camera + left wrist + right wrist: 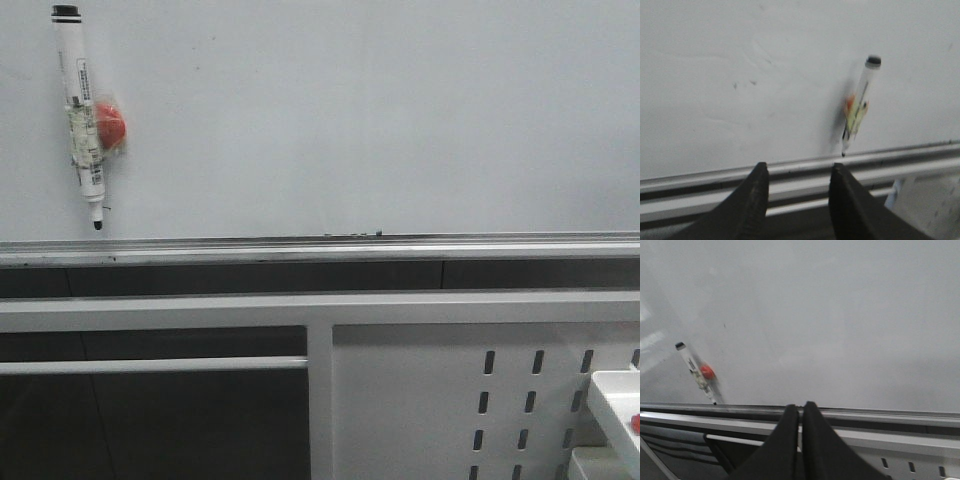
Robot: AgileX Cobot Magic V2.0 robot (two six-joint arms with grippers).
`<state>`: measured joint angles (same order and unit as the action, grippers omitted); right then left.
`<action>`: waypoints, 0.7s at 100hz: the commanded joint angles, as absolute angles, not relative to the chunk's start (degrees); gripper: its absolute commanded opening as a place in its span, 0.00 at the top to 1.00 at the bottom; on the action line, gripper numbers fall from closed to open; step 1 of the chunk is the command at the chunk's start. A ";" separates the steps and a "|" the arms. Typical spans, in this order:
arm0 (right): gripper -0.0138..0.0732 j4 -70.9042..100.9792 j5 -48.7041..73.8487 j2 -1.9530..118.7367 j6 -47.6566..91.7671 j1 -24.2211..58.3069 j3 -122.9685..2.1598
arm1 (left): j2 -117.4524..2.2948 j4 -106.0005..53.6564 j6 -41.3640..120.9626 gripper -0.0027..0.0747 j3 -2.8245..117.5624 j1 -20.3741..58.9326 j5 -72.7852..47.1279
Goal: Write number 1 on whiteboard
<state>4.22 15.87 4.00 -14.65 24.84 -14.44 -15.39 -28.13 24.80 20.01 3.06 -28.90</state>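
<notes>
1. Pale grey-white and glossy, the whiteboard (pixel 380 110) fills the upper part of the front view, with its silver rail (pixel 320 250) running along the lower edge. No number 1 shows on it, only faint specks. A white marker pen (pixel 82 125) hangs on the board near its left side, black cap up and tip down, the tip just above the rail. A red magnet (pixel 110 124) sits against the pen's right side, touching it. Below the rail run a white frame bar (pixel 320 310) and a perforated metal panel (pixel 450 400). A white tray (pixel 620 410) with something red in it shows at the panel's right. Neither arm appears in this view.

2. Left wrist view: the left gripper (pixel 799 192) hangs in front of the rail (pixel 740 175) with its two dark fingers (pixel 752 205) spread apart and nothing between them. The pen (pixel 857 107) is on the board (pixel 740 75) above the rail, off to one side of the fingers and well apart from them, tilted slightly. Nothing stands between gripper and pen.

3. Right wrist view: the right gripper (pixel 800 415) has its fingers (pixel 782 450) pressed together, only a thin slit between them, and it holds nothing. It sits before the rail (pixel 890 417). The pen (pixel 696 372) and the magnet (pixel 708 372) lie far along the board (pixel 840 315) from it, just above the rail.
</notes>
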 commanded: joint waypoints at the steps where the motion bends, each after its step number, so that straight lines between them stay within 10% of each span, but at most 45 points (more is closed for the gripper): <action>1: 0.75 0.00 14.14 7.94 -13.77 24.89 -19.13 | -20.06 -29.15 28.09 0.54 23.06 4.11 -26.10; 22: 0.45 -0.46 14.17 15.24 -13.77 24.89 -24.12 | -25.41 -31.08 37.85 0.54 23.06 11.23 -21.37; 70: 0.44 -1.47 14.10 20.44 -13.63 24.89 -25.53 | -45.46 -40.76 38.11 0.50 23.06 27.91 1.73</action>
<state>-0.44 18.30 19.63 -14.40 24.84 -23.39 -42.25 -39.67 37.98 21.08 24.93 -5.71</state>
